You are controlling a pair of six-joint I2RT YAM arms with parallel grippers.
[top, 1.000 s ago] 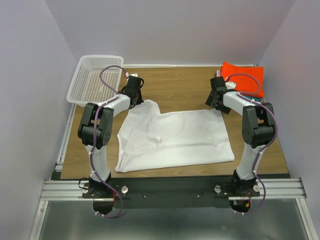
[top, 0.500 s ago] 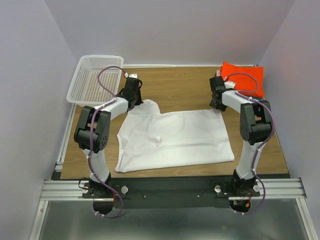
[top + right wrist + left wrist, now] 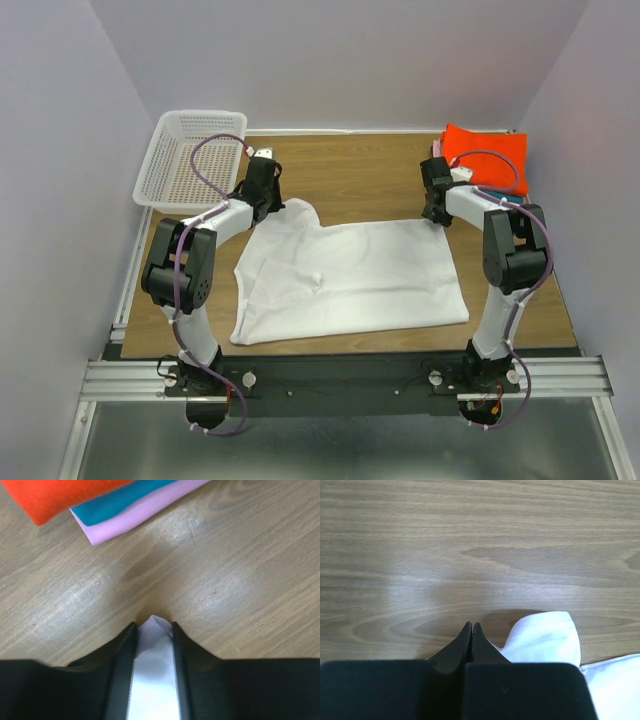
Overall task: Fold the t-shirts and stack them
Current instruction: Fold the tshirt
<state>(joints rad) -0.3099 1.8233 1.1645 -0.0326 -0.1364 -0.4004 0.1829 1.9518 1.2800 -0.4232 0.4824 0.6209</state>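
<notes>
The white t-shirt [image 3: 350, 275] lies spread flat on the wooden table [image 3: 350, 170]. My left gripper [image 3: 267, 206] sits at its far left corner by the sleeve [image 3: 545, 635]. Its fingertips [image 3: 471, 625] are pressed together, and cloth runs in under them from the right. My right gripper [image 3: 437, 214] is at the far right corner. In the right wrist view a peak of white cloth [image 3: 152, 645] fills the narrow gap between its fingers [image 3: 152, 625]. The folded t-shirts are stacked at the back right: orange-red [image 3: 55, 495] over teal [image 3: 120, 500] over pink [image 3: 140, 515].
A white mesh basket [image 3: 190, 160] stands at the back left corner. The orange-red stack [image 3: 490, 150] lies just behind the right arm. Bare wood lies between the two grippers, beyond the shirt's far edge.
The right gripper has dropped onto the shirt's far right corner and is closing its fingers on the cloth. The left gripper has stayed shut at the far left corner; its elbow swung slightly left.
</notes>
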